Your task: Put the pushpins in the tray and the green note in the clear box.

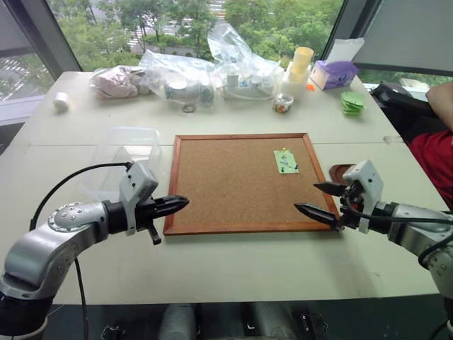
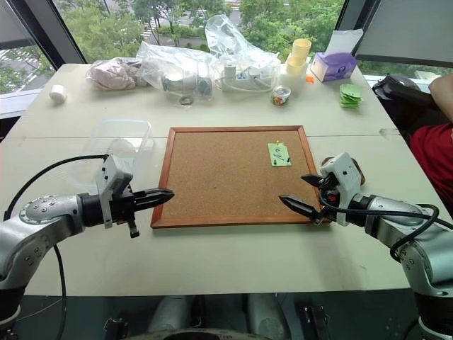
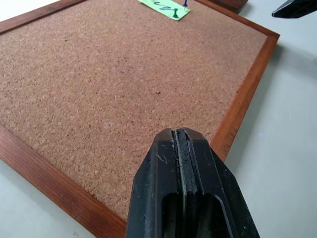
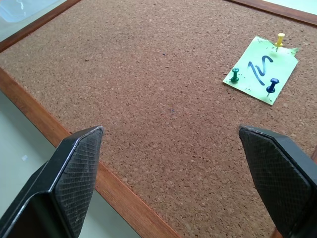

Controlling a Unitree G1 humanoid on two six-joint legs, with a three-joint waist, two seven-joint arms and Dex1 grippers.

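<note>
- The small pale green paper note (image 4: 261,70), marked with a dark scribble, lies flat on the large wood-framed cork board (image 1: 233,184), right of centre in the head views.
- Three tiny plastic-headed pushpins hold it: a yellow one (image 4: 280,38) at its top edge, a green one (image 4: 235,75) and a dark blue one (image 4: 272,86) lower down. All stand upright, heads clear of the paper.
- Judgement: the pins are light, hard and slick. Best gripped by the waisted head and pulled straight out; the points are sharp and a pin could flick away.
- Judgement: the note is thin and limp. Once freed, lift it by an edge or corner; it may tear if pulled while pinned.
- The small dark reddish-brown tray (image 1: 340,172) sits just off the board's right edge, partly hidden.
- The transparent plastic box (image 1: 122,159) stands just left of the board.
- The left gripper (image 1: 178,204), at the board's lower left corner, has its jaws fully closed and empty.
- The right gripper (image 1: 316,198), at the lower right corner, has its jaws spread wide, holding nothing.
</note>
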